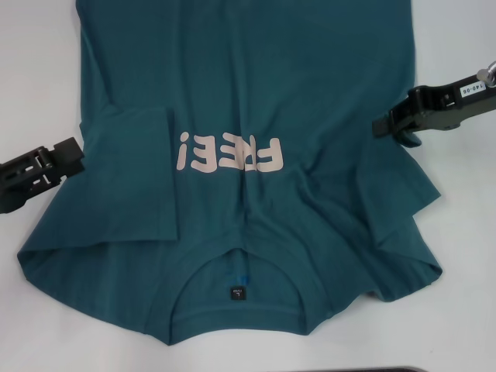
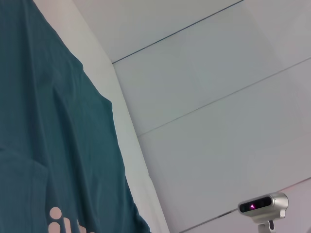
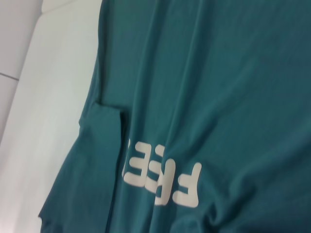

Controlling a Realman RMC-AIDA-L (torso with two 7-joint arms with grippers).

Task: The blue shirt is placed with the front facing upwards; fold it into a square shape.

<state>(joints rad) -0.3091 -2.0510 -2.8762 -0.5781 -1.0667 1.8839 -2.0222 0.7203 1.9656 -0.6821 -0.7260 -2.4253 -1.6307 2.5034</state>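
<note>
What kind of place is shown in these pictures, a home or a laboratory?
Probably a laboratory or test room. The blue shirt lies on a plain white table, a small camera on a stand watches from beside it, and the floor is pale tiles.

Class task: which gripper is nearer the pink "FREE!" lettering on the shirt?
Right. The right gripper hangs over the blue shirt, beside the lettering. The left gripper sits farther away, at the folded sleeve's edge.
</note>
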